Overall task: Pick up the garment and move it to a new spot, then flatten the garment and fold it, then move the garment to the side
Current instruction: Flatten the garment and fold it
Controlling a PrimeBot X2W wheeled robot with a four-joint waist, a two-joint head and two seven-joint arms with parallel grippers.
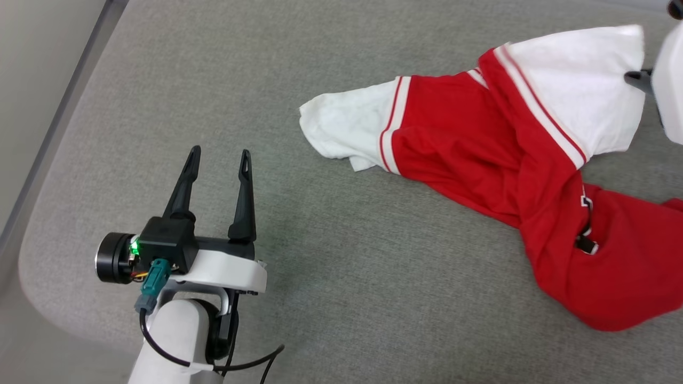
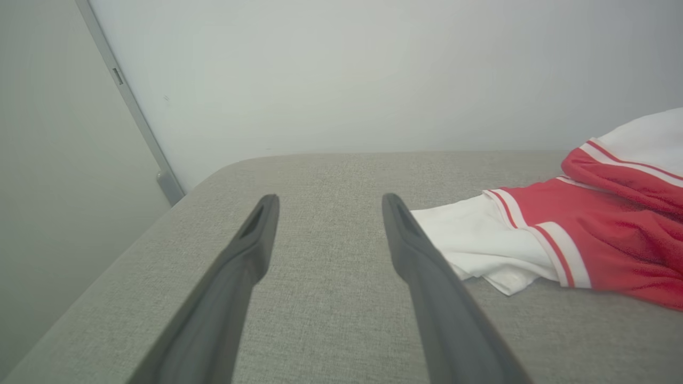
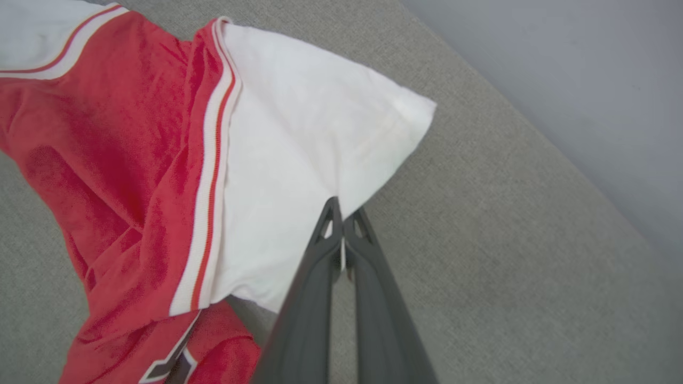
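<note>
The garment [image 1: 480, 133], a red T-shirt with white sleeves and striped trim, lies crumpled on the grey surface at the right of the head view. My right gripper [image 3: 341, 210] is shut on the edge of one white sleeve [image 3: 299, 144]; in the head view its dark fingers [image 1: 637, 79] show at the right edge against that sleeve. My left gripper [image 1: 217, 157] stands open over bare fabric to the left of the garment, nothing between its fingers. In the left wrist view the other white sleeve [image 2: 475, 240] lies just right of the left gripper [image 2: 325, 205].
The grey upholstered surface [image 1: 331, 266] has a rounded corner at the lower left and an edge along the left, with a pale wall [image 2: 347, 69] and a metal strip [image 2: 133, 106] behind it.
</note>
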